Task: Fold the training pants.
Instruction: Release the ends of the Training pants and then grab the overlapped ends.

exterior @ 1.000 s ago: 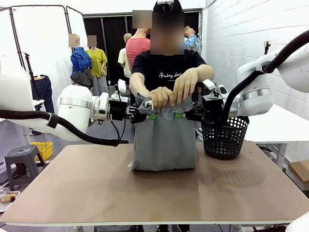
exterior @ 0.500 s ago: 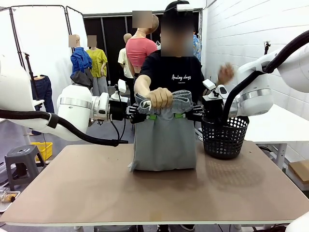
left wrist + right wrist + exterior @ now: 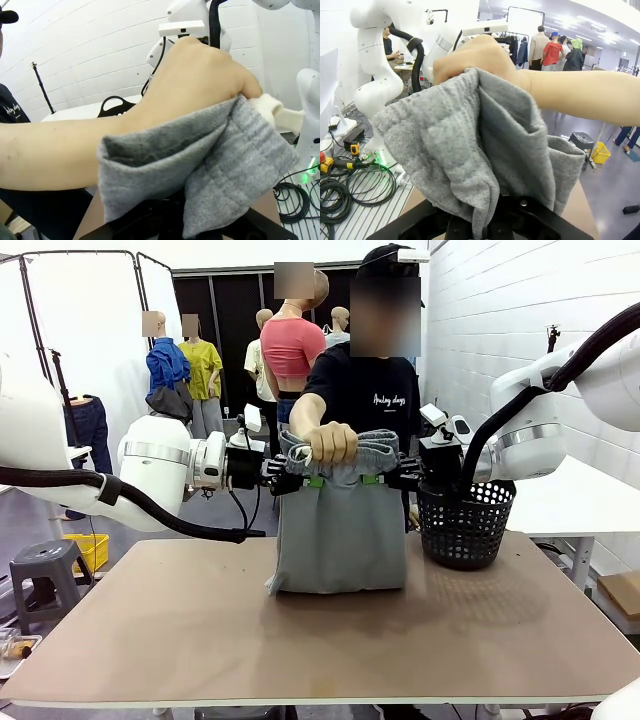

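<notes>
Your left gripper (image 3: pixel 305 481), reaching in from nine o'clock, has its fingers pinched fully down on the left corner of the waistband (image 3: pixel 365 446) of the training pants (image 3: pixel 340 540). The grey garment therefore hangs like a flat curtain over the table (image 3: pixel 180 630), and its lower edge appears to touch the brown top toward the table's twelve o'clock side. At the middle, a person's hand (image 3: pixel 333 443) reaches in from the far side, fist wrapped over the gathered elastic at about eleven o'clock of the garment, seemingly to steady the slack between your two holds. In the left wrist view that person's hand (image 3: pixel 200 80) sits at twelve o'clock above the training pants (image 3: pixel 220 170), which drape over your fingertips and hide them. At the garment's two o'clock corner, your right gripper (image 3: pixel 385 479) is likewise clamped tight on the opposite end of the waistband, level with the left one. This looks meant to hold the folded fabric square. The right wrist view shows the training pants (image 3: pixel 450 150) heaped over the jaws, with the person's hand (image 3: pixel 475 57) at twelve o'clock. A black mesh basket (image 3: pixel 465 525) stands on the table just beside that gripper, at four o'clock of it, apart from the hanging fabric. A fold already looks made.
</notes>
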`<state>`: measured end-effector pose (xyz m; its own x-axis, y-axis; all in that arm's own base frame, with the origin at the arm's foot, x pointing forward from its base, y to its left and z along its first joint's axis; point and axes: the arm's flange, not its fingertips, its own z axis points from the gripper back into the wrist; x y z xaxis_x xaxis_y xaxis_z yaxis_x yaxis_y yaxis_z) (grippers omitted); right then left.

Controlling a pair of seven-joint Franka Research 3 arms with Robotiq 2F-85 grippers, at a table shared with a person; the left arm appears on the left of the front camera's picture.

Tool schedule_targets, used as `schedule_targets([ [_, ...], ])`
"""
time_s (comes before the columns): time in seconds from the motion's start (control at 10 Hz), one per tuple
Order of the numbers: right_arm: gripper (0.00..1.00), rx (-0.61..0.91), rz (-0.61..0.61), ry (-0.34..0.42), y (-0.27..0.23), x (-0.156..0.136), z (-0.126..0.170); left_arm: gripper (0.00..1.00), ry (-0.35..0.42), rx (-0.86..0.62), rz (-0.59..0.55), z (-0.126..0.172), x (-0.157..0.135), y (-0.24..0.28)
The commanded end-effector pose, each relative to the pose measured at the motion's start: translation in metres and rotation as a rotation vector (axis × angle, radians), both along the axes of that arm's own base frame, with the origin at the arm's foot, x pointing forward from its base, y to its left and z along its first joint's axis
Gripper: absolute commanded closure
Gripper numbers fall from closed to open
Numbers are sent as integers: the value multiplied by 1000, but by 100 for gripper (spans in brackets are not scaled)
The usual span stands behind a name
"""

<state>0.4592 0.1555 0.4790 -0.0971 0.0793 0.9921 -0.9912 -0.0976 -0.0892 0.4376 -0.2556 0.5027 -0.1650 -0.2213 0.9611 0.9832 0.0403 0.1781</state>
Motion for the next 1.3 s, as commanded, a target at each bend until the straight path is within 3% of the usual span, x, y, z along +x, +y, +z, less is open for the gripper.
schedule_targets([
  [0.0, 100, 12, 12, -10, 1, -2, 1, 100, -18, -17, 16, 0, -3, 0],
  [0.8, 100, 0, 0, 0, 0, 0, 0, 100, 0, 0, 1, 0, 0, 0],
  [1.2, 22, -2, 16, 26, -1, 3, 0, 22, 1, -32, 9, -2, -3, 2],
])
